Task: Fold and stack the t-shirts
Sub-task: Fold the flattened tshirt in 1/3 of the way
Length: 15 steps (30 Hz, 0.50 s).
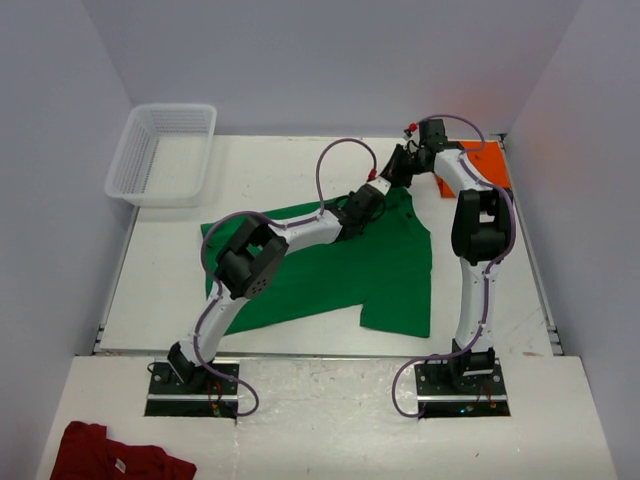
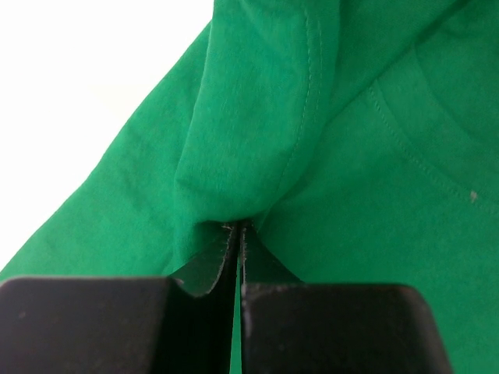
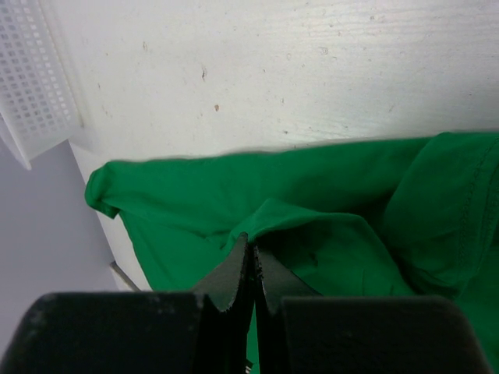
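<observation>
Green cloth is pinched in both claws. The left claw (image 2: pixel 236 231) has its jaws closed on a small raised ridge of the green t-shirt (image 1: pixel 390 270) beside a stitched seam. The right claw (image 3: pixel 249 248) is closed just as tightly on a fold near the shirt's far edge. The shirt lies spread on the white surface (image 1: pixel 270 165), rumpled at its far right, around the claws. The orange t-shirt (image 1: pixel 490 165) sits in the far right corner, partly hidden behind the right arm.

Both grips look shallow, with only a sliver of fabric between the tips, so a quick pull could let one side slip free and drop the shirt askew. I cannot tell whether each pinch has caught one layer or both. If only the top layer is caught, lifting would likely open the shirt out rather than fold it. From above, the two claws sit close together, so the arms could knock each other, and the cloth between them may bunch up. The right arm's elbow is near the orange shirt and could drag it.
</observation>
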Each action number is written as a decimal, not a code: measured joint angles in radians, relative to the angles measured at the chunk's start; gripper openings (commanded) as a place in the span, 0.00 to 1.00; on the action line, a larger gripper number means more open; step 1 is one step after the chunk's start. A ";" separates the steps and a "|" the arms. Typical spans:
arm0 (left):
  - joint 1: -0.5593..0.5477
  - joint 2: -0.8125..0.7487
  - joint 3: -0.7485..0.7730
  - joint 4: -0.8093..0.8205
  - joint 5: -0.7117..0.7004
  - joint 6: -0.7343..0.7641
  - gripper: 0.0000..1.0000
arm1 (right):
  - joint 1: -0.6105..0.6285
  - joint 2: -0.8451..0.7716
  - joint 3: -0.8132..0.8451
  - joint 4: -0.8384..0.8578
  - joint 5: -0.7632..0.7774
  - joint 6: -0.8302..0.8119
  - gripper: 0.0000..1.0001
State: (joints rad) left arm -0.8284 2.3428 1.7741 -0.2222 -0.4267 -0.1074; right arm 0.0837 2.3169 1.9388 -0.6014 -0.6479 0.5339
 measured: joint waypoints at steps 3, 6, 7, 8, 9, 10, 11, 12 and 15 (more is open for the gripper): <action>-0.002 -0.038 -0.039 -0.003 0.000 0.000 0.00 | 0.000 0.000 0.000 0.001 0.000 0.000 0.00; -0.005 -0.094 -0.075 -0.009 0.001 -0.002 0.00 | 0.000 0.000 0.000 0.001 0.001 0.000 0.00; -0.006 -0.113 -0.085 -0.010 0.004 -0.003 0.00 | 0.000 0.000 0.000 0.001 0.001 0.000 0.00; -0.006 -0.133 -0.091 -0.013 0.007 -0.003 0.00 | 0.000 0.000 -0.003 0.004 0.001 0.000 0.00; -0.006 -0.150 -0.094 -0.013 0.010 -0.004 0.00 | 0.000 0.000 -0.007 0.005 0.001 0.000 0.00; -0.006 -0.164 -0.095 -0.014 0.015 -0.004 0.00 | 0.000 0.000 -0.012 0.007 0.001 0.000 0.00; -0.006 -0.178 -0.095 -0.014 0.022 -0.005 0.00 | 0.000 0.000 -0.022 0.010 0.002 0.000 0.00; -0.006 -0.190 -0.098 -0.014 0.030 -0.005 0.00 | 0.000 -0.001 -0.034 0.012 0.002 -0.001 0.00; -0.006 -0.213 -0.103 -0.016 0.053 -0.005 0.00 | 0.000 -0.006 -0.083 0.021 0.004 -0.003 0.00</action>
State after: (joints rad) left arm -0.8345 2.1300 1.6711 -0.2379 -0.3733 -0.1123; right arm 0.0837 2.3108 1.8557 -0.5804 -0.6441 0.5312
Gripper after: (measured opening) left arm 0.004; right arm 0.006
